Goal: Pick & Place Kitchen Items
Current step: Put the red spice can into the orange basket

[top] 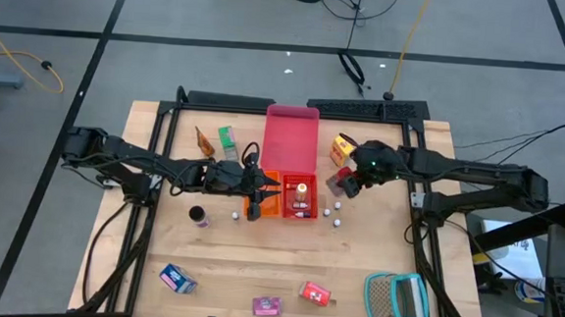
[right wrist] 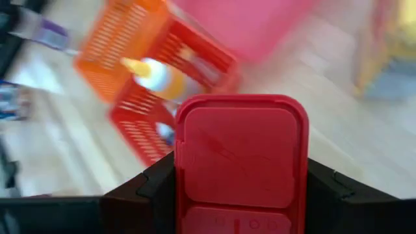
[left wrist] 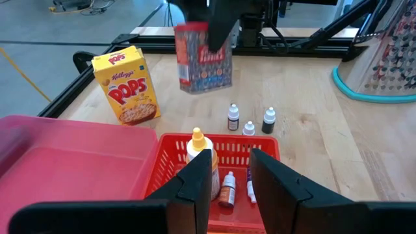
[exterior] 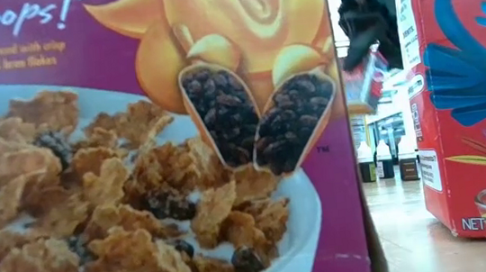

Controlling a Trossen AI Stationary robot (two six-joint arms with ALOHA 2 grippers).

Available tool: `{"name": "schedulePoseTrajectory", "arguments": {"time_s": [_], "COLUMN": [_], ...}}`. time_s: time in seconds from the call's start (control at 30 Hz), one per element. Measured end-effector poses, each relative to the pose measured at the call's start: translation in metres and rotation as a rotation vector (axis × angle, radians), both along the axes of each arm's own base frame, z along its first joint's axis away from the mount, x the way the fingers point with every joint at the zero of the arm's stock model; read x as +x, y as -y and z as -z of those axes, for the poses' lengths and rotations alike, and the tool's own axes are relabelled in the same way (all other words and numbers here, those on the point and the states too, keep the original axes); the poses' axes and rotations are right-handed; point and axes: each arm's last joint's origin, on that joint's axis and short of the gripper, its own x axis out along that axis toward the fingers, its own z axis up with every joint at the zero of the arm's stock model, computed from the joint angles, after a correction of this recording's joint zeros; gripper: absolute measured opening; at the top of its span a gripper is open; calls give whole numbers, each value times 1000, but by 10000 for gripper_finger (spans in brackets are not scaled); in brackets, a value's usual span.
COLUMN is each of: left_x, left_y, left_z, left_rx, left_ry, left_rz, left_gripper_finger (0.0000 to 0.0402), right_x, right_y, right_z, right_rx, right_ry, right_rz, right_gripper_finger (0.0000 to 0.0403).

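Plastic trays are sitting at the middle of the wooden bench [top: 158, 259], and the small red mesh tray [top: 302, 207] serves as the landmark here: a larger flat pink tray [top: 291, 139] is lying just behind it and an orange mesh tray [top: 268, 199] is touching its left side. Inside the red mesh tray, a little squeeze bottle with a yellow cap [left wrist: 197, 147] is standing upright with two tiny bottles [left wrist: 227, 188] lying beside it. The right claw [top: 345, 182] is hanging just to the right of the red mesh tray, gripping a small red box with a rounded lid [right wrist: 242, 156] between its fingers and holding it above the bench. Behind that claw, a yellow cereal box [top: 342, 148] is standing on the bench. Three tiny white-capped bottles [left wrist: 249, 121] are standing just in front of the red mesh tray. The left claw [top: 266, 189] is hovering over the orange mesh tray's edge with its fingers [left wrist: 201, 175] parted and nothing between them. Left of the trays, a green box [top: 228, 140] and an orange-brown cone [top: 203, 141] are resting near the bench's back, and a dark round can [top: 197, 214] is sitting nearer the front. Along the front edge a blue box [top: 177, 279], a pink box [top: 267, 305] and a red box [top: 315, 294] are lying, with a teal mesh basket [top: 398, 299] at the right corner.
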Motion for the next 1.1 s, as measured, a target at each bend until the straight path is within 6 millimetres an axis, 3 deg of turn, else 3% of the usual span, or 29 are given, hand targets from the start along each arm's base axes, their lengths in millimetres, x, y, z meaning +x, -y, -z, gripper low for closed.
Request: {"name": "schedulePoseTrajectory", "arguments": {"time_s": [0.3,0.6,0.87,1.1], "left_x": [0,4,4,4], "left_y": [0,9,11,13], "left_z": [1,-13,-13,-15], "left_rx": [-4,-87,-135,-165], "left_ry": [-6,134,137,161], "left_rz": [9,226,222,267], "left_gripper_finger": [108,108,109,166], "right_x": [27,50,67,80], "right_y": [-24,-43,-62,-75], "right_z": [-33,-24,-32,-39], "right_rx": [-83,-127,-184,-238], "right_ry": [232,277,310,346], "right_rz": [-166,-290,-408,-491], "right_gripper_finger": [205,205,205,205]}}
